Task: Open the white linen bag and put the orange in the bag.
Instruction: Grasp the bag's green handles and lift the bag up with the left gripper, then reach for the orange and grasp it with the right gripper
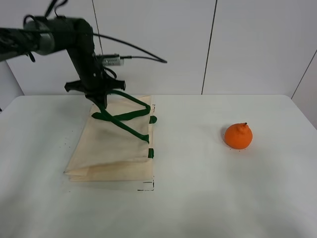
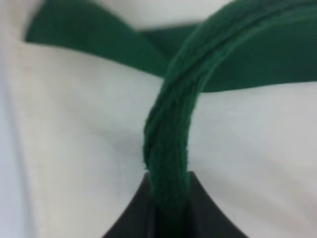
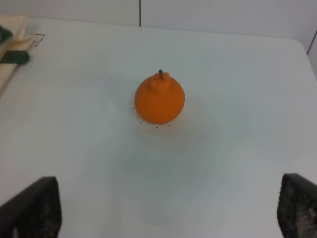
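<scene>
The white linen bag (image 1: 111,148) lies flat on the left half of the table, its dark green strap handles (image 1: 126,116) crossing over its far end. My left gripper (image 1: 101,101) is shut on one green handle (image 2: 171,148) at the bag's far left corner and holds it slightly raised over the cloth (image 2: 74,148). The orange (image 1: 238,136) stands upright on the table to the right, well apart from the bag. In the right wrist view the orange (image 3: 159,99) sits ahead of my open, empty right gripper (image 3: 163,213). A corner of the bag (image 3: 12,39) shows there too.
The white table (image 1: 198,198) ends at a white panelled wall behind. Small black corner marks (image 1: 146,187) sit by the bag's near right corner. The left arm and its cable (image 1: 133,49) hang over the bag's far end.
</scene>
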